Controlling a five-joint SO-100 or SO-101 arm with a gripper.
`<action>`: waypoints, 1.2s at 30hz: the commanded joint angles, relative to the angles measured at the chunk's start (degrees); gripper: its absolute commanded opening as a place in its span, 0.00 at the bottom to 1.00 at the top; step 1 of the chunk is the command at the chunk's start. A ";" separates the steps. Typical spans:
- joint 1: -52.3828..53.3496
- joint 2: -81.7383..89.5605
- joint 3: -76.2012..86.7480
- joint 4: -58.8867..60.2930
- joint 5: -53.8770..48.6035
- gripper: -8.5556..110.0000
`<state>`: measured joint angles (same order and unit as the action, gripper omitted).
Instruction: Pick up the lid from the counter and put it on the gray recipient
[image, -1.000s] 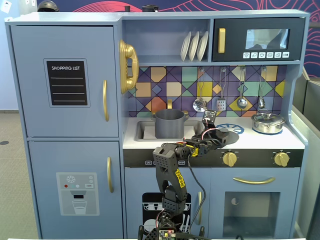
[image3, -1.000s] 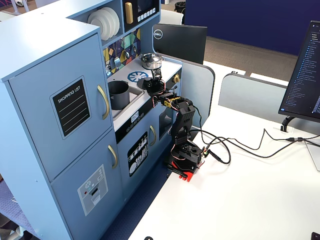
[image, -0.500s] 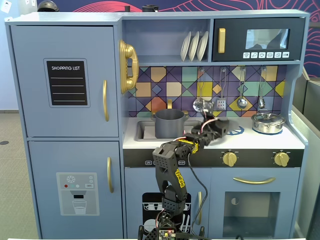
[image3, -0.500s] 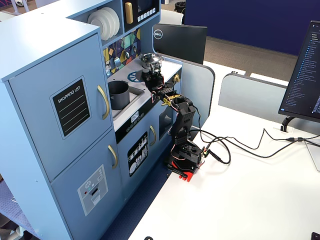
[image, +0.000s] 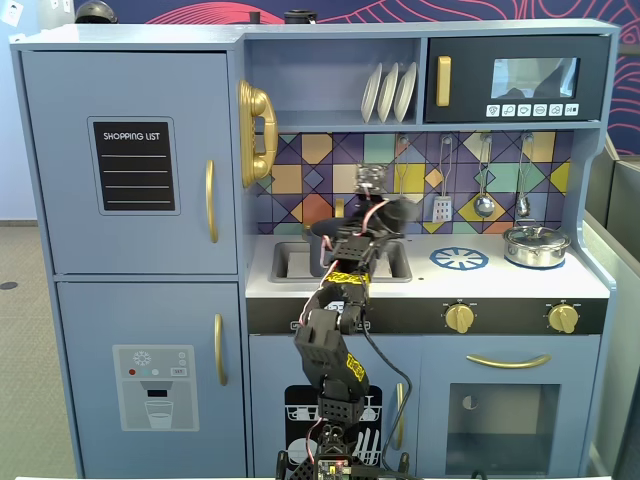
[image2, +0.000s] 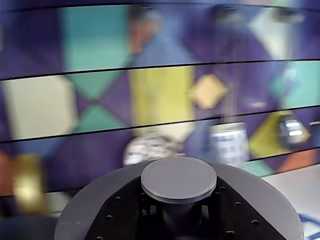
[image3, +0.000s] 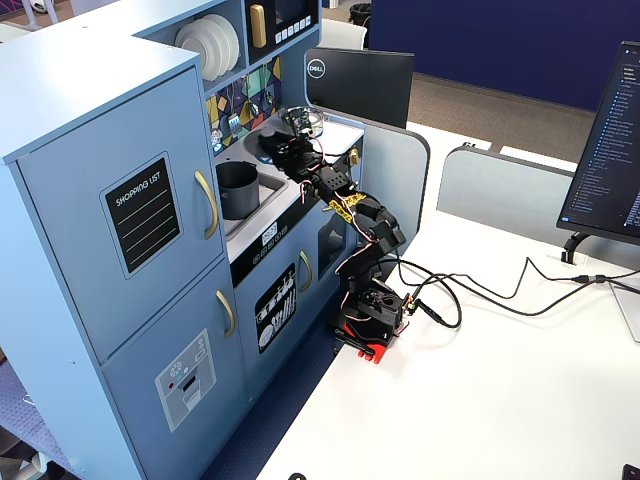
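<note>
Wrist view shows the lid (image2: 178, 210) gripped by its knob between the closed fingers (image2: 178, 212), facing the tiled backsplash (image2: 160, 95). In a fixed view the arm (image3: 360, 240) stretches from its base, lid raised to the right of the gray recipient (image3: 237, 189) in the sink.
</note>
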<state>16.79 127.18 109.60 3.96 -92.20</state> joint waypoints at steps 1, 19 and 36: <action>-3.52 3.87 -4.04 1.14 1.67 0.07; -13.45 -0.97 1.41 -4.92 0.97 0.07; -15.56 -6.24 2.99 -9.14 0.44 0.07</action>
<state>2.37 120.67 113.47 -3.08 -91.41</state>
